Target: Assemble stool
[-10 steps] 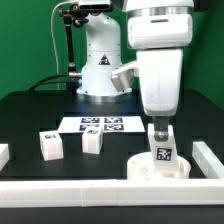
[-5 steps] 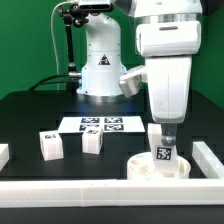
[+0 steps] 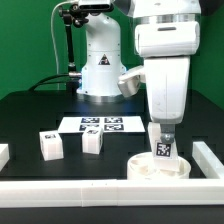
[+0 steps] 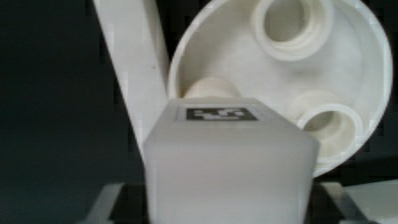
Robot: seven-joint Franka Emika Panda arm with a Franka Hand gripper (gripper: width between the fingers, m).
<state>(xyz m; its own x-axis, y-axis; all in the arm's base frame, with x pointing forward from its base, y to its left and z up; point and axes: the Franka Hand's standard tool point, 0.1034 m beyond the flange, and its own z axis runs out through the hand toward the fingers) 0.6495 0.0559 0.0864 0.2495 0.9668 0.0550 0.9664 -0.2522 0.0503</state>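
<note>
stool leg (image 3: pixel 163 152) clamped upright in end effector (image 3: pixel 163 137), w/ base on seat disc (image 3: pixel 140 168).

Directly below the gripper (image 3: pixel 162 134) an upright leg (image 3: pixel 163 152) stands on the seat (image 3: pixel 143 170), clamped in its grip. To the exterior view's left of the gripper — well apart from it — a first loose leg (image 3: pixel 50 144) and a second loose leg (image 3: pixel 92 141) sit side by side on the table (image 3: pixel 30 112). The marker board (image 3: pixel 102 125) lies behind them; a front rail (image 3: pixel 60 191) runs before the seat.

White seat (image 3: pixel 145 171), white leg (image 4: pixel 222 165) with black-and-white tag (image 4: pixel 221 113); black table (image 3: pixel 30 110)
</note>
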